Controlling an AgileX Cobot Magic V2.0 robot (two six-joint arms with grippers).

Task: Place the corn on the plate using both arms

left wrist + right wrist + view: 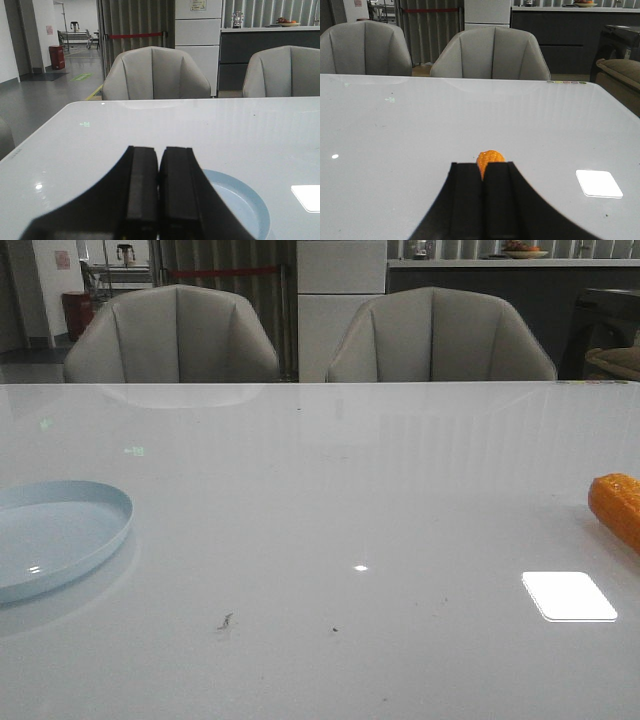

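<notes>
The orange corn lies on the white table at the far right of the front view, partly cut off by the frame edge. The pale blue plate sits at the far left, empty. Neither gripper shows in the front view. In the left wrist view my left gripper is shut and empty, with the plate just beyond and beside its fingers. In the right wrist view my right gripper is shut and empty. The corn's rounded end shows just past the fingertips, the rest hidden behind them.
Two grey chairs stand behind the table's far edge. A bright light reflection lies on the glossy table near the corn. A few dark specks mark the front of the table.
</notes>
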